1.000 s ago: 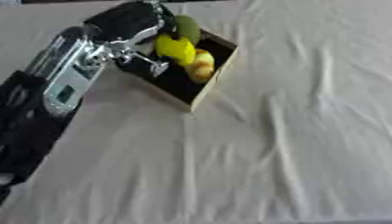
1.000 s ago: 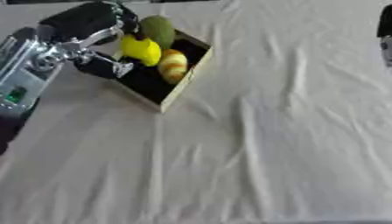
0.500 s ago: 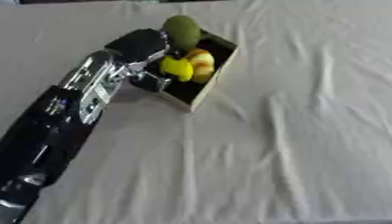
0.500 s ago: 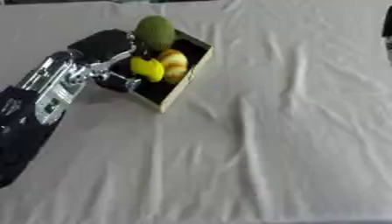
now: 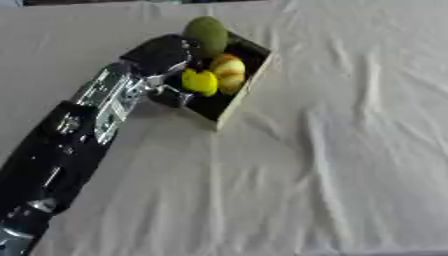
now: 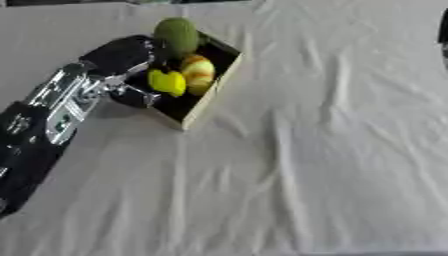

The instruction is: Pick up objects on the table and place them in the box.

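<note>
The left hand (image 5: 162, 55) sits at the near-left wall of the box (image 5: 229, 107), its dark fingers bent over the rim and down toward the fruit. Whether those fingers hold anything or just hang curled there, I cannot tell; the black hand runs into the dark inside of the box. A yellow fruit (image 5: 199, 82) lies just beside the hand, inside the box, small and smooth. Next to it, toward the far side of the box, is a rounded fruit (image 5: 228, 73) in yellow and red. A dull green oval fruit (image 5: 207, 34) stands at the far corner of the box, rising above its rim.

The box is shallow, with pale walls like light wood and a dark interior, and it lies askew on the table. From the hand the arm (image 5: 83, 130) runs back toward the lower left, silver plates first, then black casing. No writing on it can be read.

All around the box lies a pale cloth (image 5: 350, 150), soft and creased, with long folds running away from the box to the right and toward the near edge. That whole stretch right of the box is open. A dark shape (image 6: 443, 30) shows at the far right edge in the right eye view, well apart from the box.
</note>
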Robot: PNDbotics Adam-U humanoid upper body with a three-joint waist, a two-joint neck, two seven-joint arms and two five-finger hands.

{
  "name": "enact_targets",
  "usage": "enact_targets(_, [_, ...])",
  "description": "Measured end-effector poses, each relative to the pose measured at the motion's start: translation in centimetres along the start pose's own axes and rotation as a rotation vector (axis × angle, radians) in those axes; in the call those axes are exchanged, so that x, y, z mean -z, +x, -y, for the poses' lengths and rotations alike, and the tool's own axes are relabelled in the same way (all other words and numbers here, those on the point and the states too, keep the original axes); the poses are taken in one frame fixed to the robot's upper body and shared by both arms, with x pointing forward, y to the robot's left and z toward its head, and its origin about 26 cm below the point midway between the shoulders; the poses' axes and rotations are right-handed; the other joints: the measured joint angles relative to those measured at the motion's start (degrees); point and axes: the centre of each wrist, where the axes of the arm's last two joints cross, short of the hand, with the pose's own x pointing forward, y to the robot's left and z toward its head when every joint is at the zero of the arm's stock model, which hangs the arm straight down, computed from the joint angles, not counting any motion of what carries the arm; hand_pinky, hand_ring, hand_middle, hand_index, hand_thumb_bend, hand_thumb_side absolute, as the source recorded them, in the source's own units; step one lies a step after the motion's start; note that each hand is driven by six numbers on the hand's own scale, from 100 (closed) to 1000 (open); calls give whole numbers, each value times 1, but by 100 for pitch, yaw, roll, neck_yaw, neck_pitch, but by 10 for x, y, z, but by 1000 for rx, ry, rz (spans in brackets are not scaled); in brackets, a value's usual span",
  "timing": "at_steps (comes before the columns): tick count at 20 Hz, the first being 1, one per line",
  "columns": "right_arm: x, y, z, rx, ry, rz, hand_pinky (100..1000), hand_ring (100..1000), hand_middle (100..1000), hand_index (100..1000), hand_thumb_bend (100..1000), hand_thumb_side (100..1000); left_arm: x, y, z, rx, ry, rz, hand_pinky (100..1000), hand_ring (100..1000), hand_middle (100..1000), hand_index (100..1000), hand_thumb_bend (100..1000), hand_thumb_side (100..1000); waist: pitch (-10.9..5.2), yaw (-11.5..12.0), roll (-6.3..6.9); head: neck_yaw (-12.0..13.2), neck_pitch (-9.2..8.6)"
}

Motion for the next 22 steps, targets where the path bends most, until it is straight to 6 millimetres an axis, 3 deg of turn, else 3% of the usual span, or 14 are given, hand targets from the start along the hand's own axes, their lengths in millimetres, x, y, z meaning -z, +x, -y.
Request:
enact_targets(9, [-1, 0, 0, 0, 5, -9, 1000, 910, 602, 865, 100, 439, -19, -8, -35, -17, 104, -50, 983, 955, 875, 976, 579, 682, -1, 13, 0, -33, 0])
enact_targets(13, [-2, -1, 0, 0, 6, -13, 1000, 911, 604, 866, 100, 429, -34, -11, -57, -65, 168, -35, 957, 932, 852, 952, 494, 623, -4, 15, 1, -56, 0])
enact_targets(17, [-3, -1, 0, -1, 3, -17, 1000, 911, 604, 866, 100, 428, -60, -12, -86, -128, 282, -12, 928, 907, 829, 940, 384, 550, -15, 34, 3, -147, 0])
enact_targets(22, [-3, -1, 1, -2, -11, -14, 1000, 911, 606, 866, 100, 410, -107, -14, -113, -225, 433, -6, 892, 877, 806, 932, 262, 459, -15, 50, 0, -292, 0])
